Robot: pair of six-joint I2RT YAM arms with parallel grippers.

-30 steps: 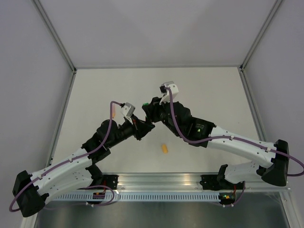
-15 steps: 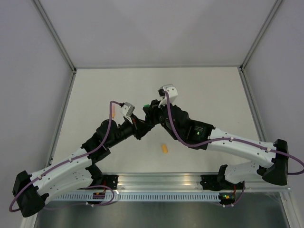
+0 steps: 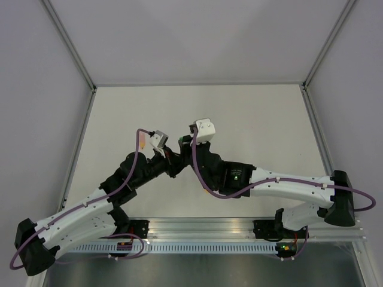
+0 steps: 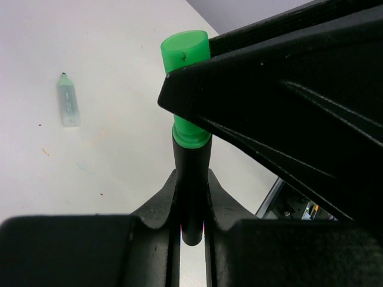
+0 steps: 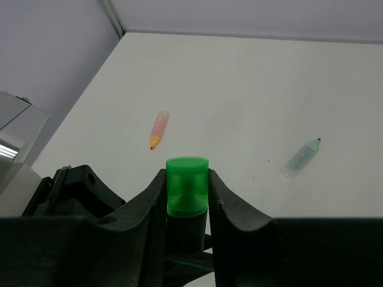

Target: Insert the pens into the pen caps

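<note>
The black-barrelled pen (image 4: 191, 173) stands upright between the fingers of my left gripper (image 4: 191, 177), which is shut on its lower barrel. The bright green pen cap (image 5: 187, 185) sits on the pen's top end, its rim against the black barrel (image 5: 187, 230). My right gripper (image 5: 187, 179) is shut on this cap from both sides; the cap (image 4: 187, 66) also shows in the left wrist view beside a right finger (image 4: 269, 101). The pale pink-orange pen (image 5: 158, 130) lies on the table beyond. The orange-yellow cap is mostly hidden.
A pale translucent greenish pen (image 5: 301, 158) with a dark tip lies loose on the white table (image 5: 251, 89), also seen as the greenish pen (image 4: 69, 103) in the left wrist view. Both arms cross over the table's middle (image 3: 179, 149). Grey walls (image 3: 191, 36) stand round the table.
The right arm has swung left and nearer, bringing its gripper tight against the left one. It now mostly covers the orange-yellow cap that lay on the table.
</note>
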